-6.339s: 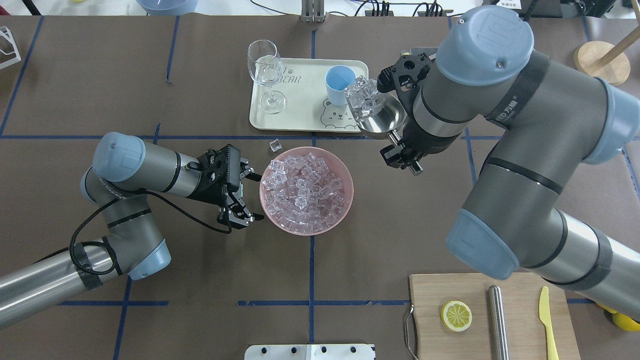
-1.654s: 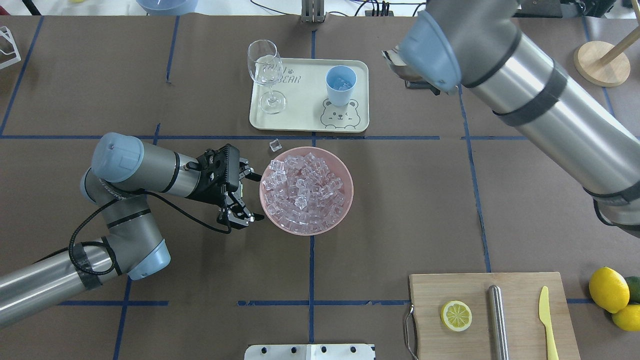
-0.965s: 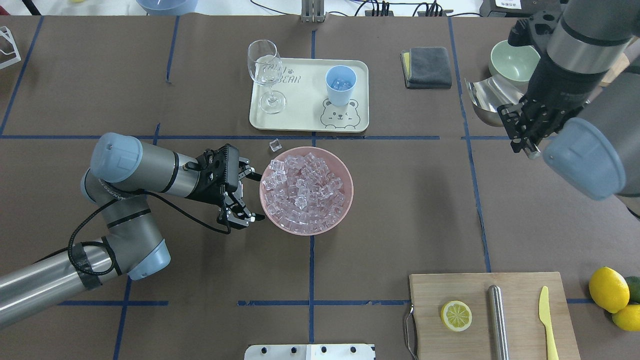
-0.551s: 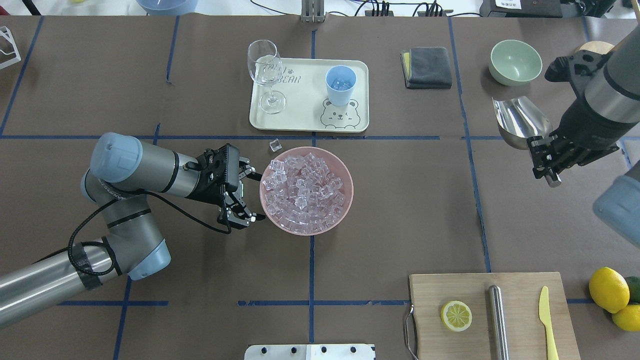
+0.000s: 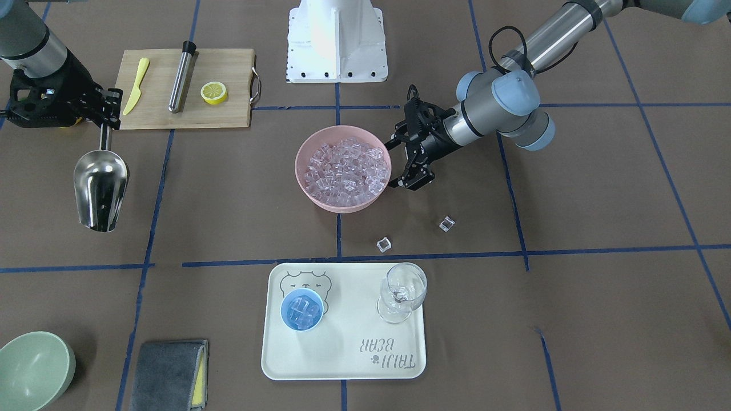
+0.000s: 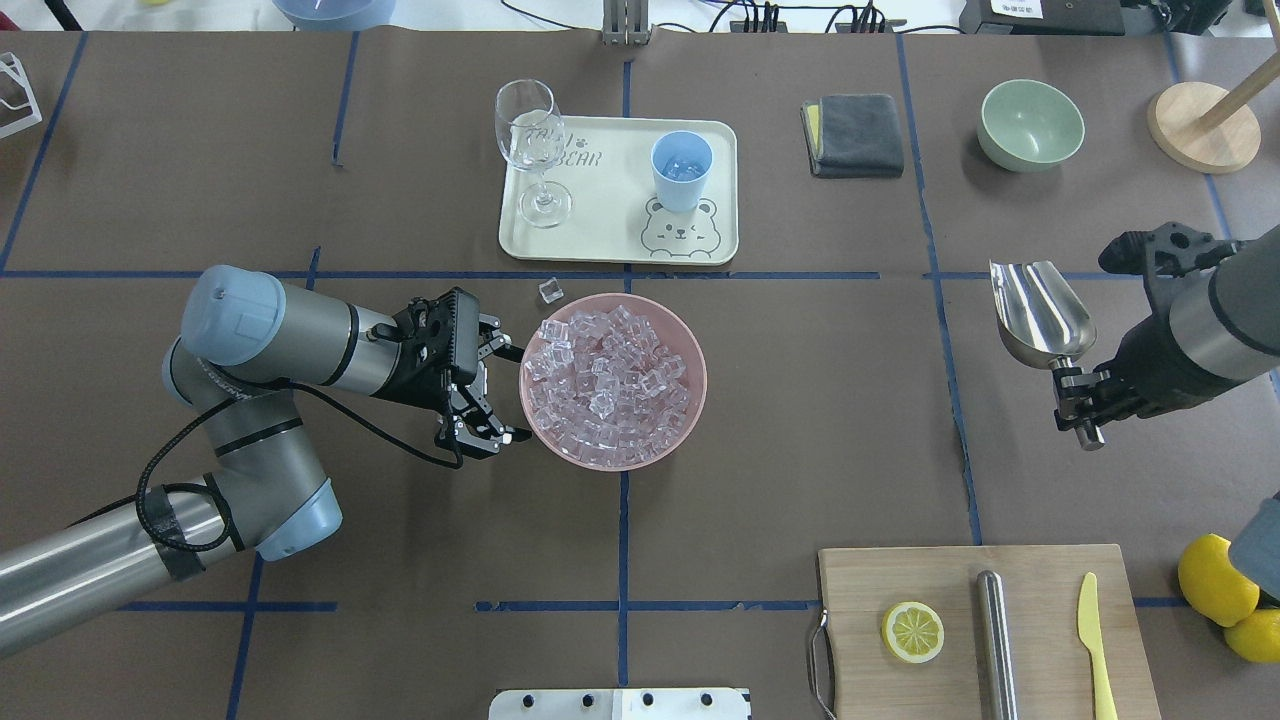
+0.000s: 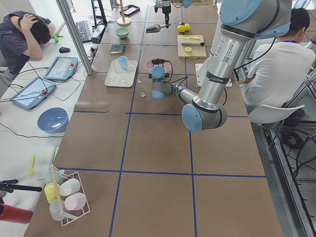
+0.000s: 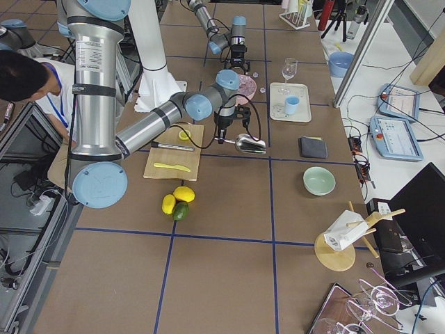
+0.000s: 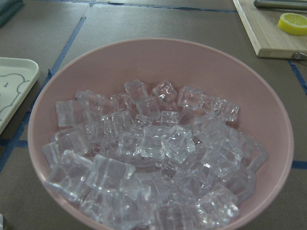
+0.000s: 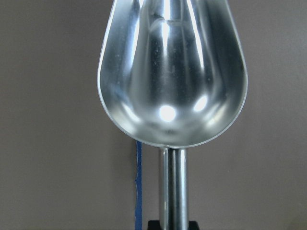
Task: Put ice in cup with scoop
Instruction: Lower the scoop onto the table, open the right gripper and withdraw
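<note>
The ice fills a pink bowl at mid-table and also shows in the left wrist view. The light-blue cup stands on a cream tray and holds a few cubes. The steel scoop is empty. My right gripper is shut on its handle and holds it over the table's right side, far from the cup. My left gripper is open, right beside the bowl's left rim. Two loose cubes lie on the table between bowl and tray.
The tray also carries a wine glass. A grey cloth, a green bowl and a wooden stand are at the back right. A cutting board with lemon slice, steel cylinder and knife, and lemons, are front right.
The scoop's ice went into the cup. My right arm then carried the empty scoop away to the right and back toward the robot. The left arm has not moved.
</note>
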